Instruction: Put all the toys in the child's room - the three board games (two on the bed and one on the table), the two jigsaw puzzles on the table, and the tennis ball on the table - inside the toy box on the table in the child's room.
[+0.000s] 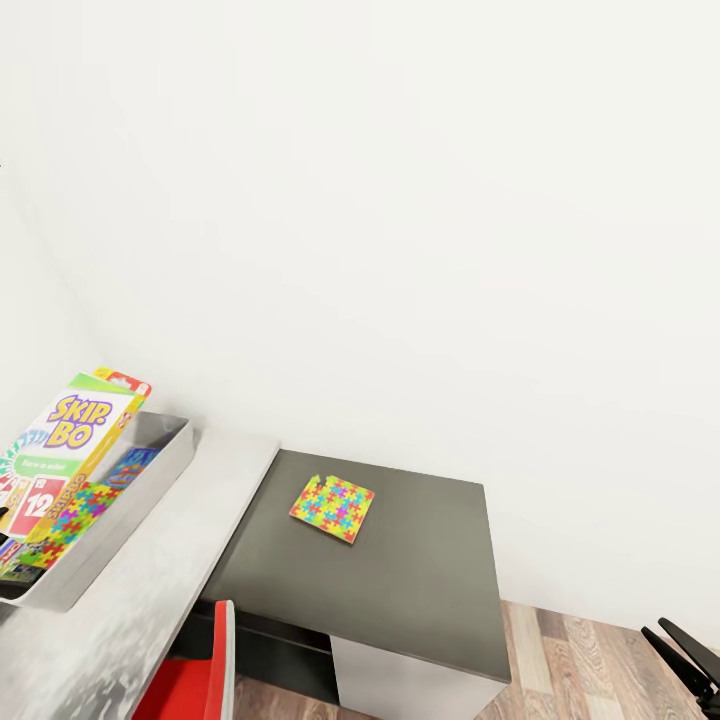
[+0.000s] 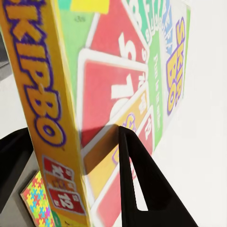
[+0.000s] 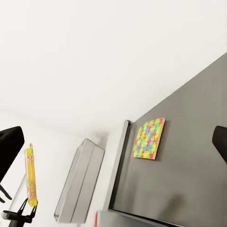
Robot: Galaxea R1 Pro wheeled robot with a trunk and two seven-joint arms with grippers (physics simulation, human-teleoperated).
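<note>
Left fingers clamp the Skip-Bo box upright over the toy box; released tilted, it may topple onto the desk; right fingers spread, empty.

The board game reads "SKIP-BO" on its yellow-green front (a red card below shows "12"). Its narrow yellow edge repeats the name.

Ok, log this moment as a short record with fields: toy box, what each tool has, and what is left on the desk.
toy box: on pale desk top, already holds a jigsaw puzzle
left tool: shut on Skip-Bo box, held tilted above the bin
right tool: open, holding nothing
dark desk top: second jigsaw puzzle lies flat, not yet binned
</note>
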